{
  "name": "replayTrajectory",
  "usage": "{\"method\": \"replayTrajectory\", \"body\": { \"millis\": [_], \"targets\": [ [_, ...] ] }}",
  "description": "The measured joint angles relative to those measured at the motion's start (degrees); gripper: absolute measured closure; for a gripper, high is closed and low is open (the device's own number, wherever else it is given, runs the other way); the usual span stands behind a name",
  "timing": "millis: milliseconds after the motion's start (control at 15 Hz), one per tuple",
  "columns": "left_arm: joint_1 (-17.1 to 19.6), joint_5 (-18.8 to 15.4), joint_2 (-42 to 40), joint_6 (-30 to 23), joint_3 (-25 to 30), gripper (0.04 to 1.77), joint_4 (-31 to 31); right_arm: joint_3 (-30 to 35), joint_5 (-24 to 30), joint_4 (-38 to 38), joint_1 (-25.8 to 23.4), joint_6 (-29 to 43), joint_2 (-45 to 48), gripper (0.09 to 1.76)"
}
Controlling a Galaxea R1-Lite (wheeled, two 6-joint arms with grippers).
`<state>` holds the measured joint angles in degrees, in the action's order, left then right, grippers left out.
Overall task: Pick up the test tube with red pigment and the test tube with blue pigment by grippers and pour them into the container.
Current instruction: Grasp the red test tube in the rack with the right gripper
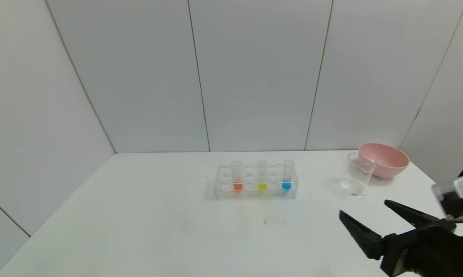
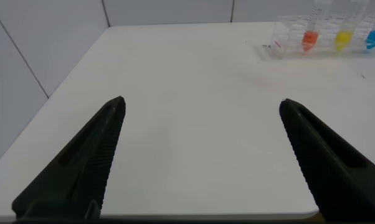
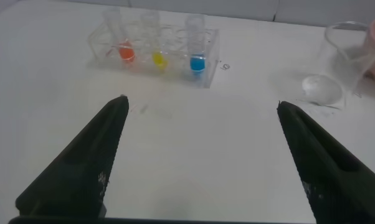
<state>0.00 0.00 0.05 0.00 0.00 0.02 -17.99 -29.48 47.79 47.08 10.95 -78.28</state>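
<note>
A white table (image 1: 139,215) fills the lower half of the head view, backed by pale grey wall panels. At the centre of the frame stands a clear plastic tube rack (image 1: 255,182) holding three small clear conical-bottomed tubes upright in a row: the test tube with red pigment (image 1: 237,176), orange-red liquid at its bottom, on the left; a tube with yellow liquid (image 1: 262,176) in the middle; and the test tube with blue pigment (image 1: 288,175) on the right. Toward the right of the frame, well apart from the rack, stands the container (image 1: 357,174), a small clear beaker with a pouring spout, upright and just beside a pink bowl (image 1: 384,159) that lies behind it and to its right. In the lower right corner of the head view the black two-fingered right gripper (image 1: 364,211) hovers above the table, its fingers spread wide and holding nothing, its tips pointing toward the upper left, between the rack and the beaker but short of both. The right wrist view shows the same gripper (image 3: 201,107) with both fingers far apart, the rack at the upper left of that frame and the beaker at the upper right. The left gripper (image 2: 202,104) appears only in the left wrist view, likewise spread wide and empty over bare table, with the rack far off at the upper right of that frame.
</note>
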Motion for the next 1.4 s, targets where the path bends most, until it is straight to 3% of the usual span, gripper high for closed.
{"method": "replayTrajectory", "body": {
  "millis": [200,533,933,1400],
  "targets": [
    [0.0,0.0,0.0,0.0,0.0,0.05,0.0,-5.96,-4.95,4.46,6.74,1.23,-10.59,0.14],
    [0.0,0.0,0.0,0.0,0.0,0.05,-0.02,-21.59,-7.44,2.57,10.63,1.61,-25.69,0.14],
    [0.0,0.0,0.0,0.0,0.0,0.05,-0.02,-37.51,-9.33,-3.84,11.48,1.69,-39.31,0.14],
    [0.0,0.0,0.0,0.0,0.0,0.05,-0.02,-50.55,-9.33,-4.35,8.46,-0.09,-50.2,0.14]
  ]
}}
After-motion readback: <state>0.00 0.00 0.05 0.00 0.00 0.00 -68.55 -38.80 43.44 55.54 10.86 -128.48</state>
